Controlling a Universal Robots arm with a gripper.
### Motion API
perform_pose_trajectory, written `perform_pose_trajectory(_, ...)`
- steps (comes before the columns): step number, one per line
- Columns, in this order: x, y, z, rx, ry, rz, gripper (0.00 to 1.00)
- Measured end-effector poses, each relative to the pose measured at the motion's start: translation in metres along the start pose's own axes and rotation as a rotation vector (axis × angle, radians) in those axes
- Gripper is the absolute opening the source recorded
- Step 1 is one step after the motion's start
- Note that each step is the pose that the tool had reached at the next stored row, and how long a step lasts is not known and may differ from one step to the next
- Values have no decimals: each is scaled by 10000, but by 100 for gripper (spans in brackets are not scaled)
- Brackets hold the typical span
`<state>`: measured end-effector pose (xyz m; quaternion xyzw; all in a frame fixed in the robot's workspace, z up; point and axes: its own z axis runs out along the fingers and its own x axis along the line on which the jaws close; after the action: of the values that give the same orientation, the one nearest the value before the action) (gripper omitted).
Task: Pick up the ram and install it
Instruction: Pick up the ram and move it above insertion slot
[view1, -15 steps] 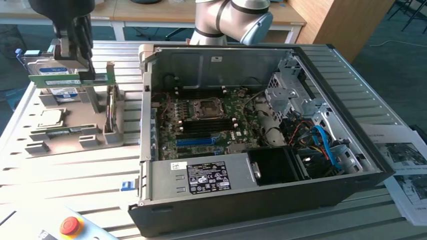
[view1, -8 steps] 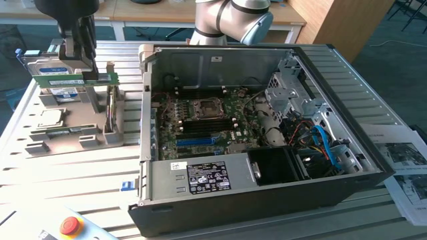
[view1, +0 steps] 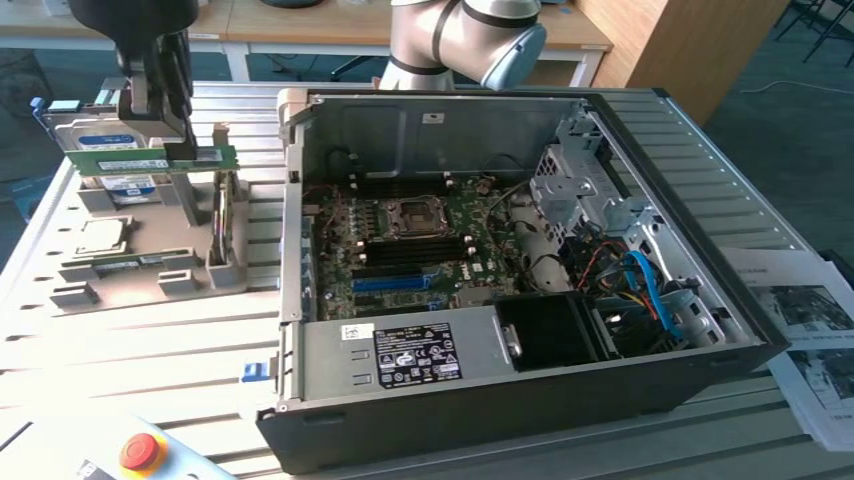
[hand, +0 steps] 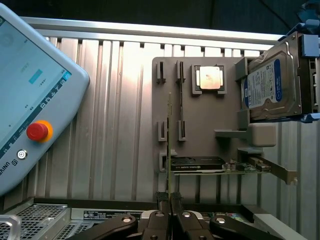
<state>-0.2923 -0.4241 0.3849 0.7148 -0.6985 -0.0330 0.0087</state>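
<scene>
- Ribbed metal table (view1: 134, 330) carried an open computer case (view1: 400, 125), centre to three o'clock of the exterior view, with the motherboard (view1: 414, 240) exposed.
- Grey holder tray (view1: 134, 265) lay at nine o'clock, beside the case.
- Gripper (view1: 178, 150) hung over the tray at ten o'clock, fingers pinched narrow on the ram (view1: 134, 160).
- Ram was level and clear of the tray slots – well apart from the motherboard.
- Hard drive (view1: 100, 135) stood just behind the ram.
- CPU chip (view1: 100, 235) sat in the tray.
- Teach pendant (view1: 134, 455) lay at seven o'clock.
</scene>
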Motion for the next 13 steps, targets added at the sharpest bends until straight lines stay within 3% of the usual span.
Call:
perform_pose_trajectory(9,0,-5,0,0,0,0,12)
perform_pose_trajectory(13,2,-59,-4,0,0,0,12)
